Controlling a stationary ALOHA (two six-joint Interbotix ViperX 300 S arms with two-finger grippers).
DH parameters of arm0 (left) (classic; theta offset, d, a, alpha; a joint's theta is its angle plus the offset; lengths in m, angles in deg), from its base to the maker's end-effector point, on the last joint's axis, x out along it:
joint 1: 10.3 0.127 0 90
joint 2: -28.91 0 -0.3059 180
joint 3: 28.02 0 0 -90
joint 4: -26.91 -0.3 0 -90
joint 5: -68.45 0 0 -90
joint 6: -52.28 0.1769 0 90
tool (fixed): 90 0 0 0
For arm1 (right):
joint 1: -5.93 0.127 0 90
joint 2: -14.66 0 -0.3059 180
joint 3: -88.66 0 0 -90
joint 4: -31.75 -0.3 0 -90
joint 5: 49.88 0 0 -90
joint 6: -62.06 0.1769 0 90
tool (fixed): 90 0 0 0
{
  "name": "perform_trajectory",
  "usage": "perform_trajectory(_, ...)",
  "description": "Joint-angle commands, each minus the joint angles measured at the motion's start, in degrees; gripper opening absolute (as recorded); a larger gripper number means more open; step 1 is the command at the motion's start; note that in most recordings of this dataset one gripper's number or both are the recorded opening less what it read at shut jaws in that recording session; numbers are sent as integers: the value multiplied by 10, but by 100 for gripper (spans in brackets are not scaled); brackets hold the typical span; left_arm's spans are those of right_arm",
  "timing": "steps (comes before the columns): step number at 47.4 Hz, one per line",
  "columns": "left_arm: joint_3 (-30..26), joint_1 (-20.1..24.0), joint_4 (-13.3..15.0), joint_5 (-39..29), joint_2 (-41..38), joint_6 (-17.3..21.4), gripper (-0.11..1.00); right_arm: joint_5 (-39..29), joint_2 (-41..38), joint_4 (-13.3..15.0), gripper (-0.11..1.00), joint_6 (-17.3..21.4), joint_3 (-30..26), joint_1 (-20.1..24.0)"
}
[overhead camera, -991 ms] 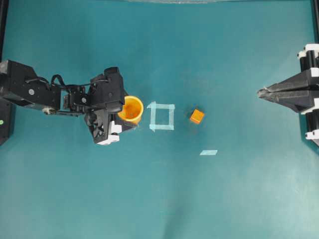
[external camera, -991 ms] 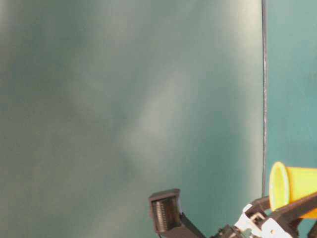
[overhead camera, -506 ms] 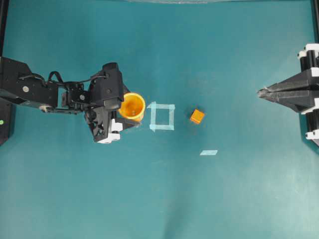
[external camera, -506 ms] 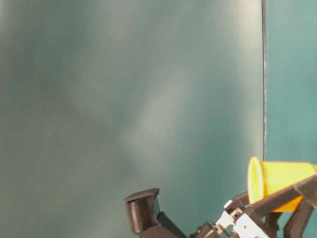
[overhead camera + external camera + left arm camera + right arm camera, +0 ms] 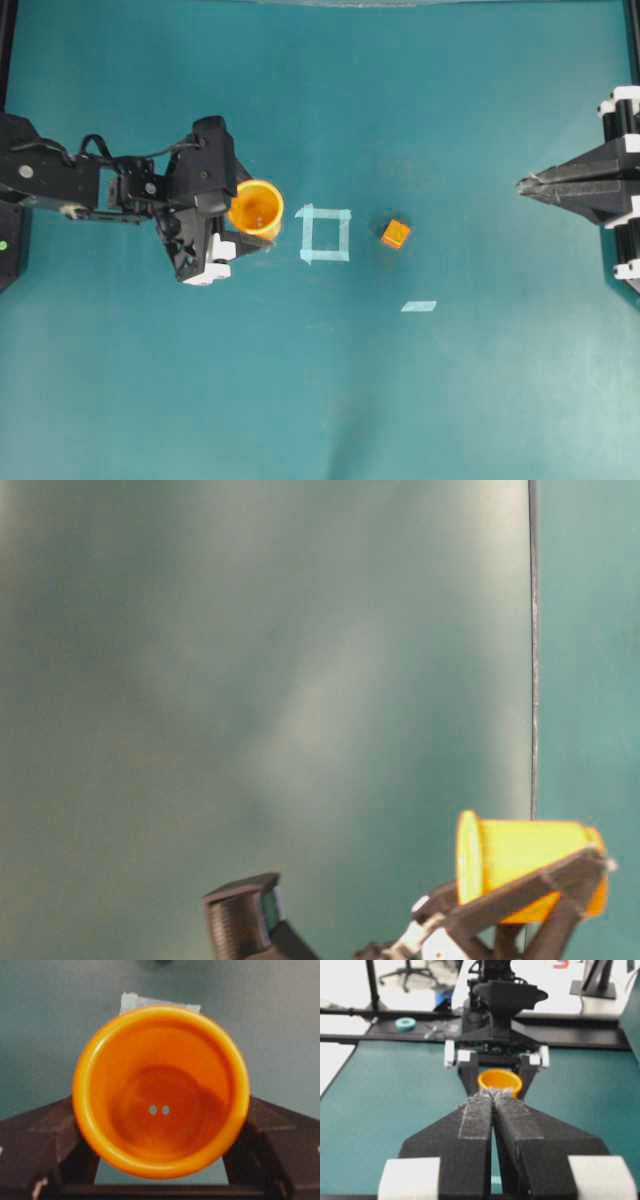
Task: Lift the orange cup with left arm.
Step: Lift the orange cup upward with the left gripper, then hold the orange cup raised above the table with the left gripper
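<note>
Had the orange cup point(image 5: 255, 208) clamped btwn left gripper point(image 5: 232, 222) jaws, already off the teal surface point(image 5: 320, 380) near the tape square point(image 5: 325, 233), mid-lift w/ right gripper point(image 5: 524, 185) jaws together, so prob just needed more height w/o tilting.

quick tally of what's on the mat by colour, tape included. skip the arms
Orange: 2, the orange cup held between the left gripper's fingers, and the orange cube
Light blue tape: 2, the tape square and the tape strip
Total: 4
</note>
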Motion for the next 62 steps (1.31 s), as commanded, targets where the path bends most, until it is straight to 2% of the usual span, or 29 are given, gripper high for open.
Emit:
perform_trajectory(1, -14, -2, -3, -4, 33, 1, 64, 3, -3, 0, 0, 1, -18, 0)
perform_trajectory(19, -18, 5, -4, -63, 88, 2, 64, 1, -4, -1, 0, 0, -18, 0)
perform_trajectory(62, -24, 5, -4, -65, 83, 2, 64, 1, -4, -1, 0, 0, -18, 0)
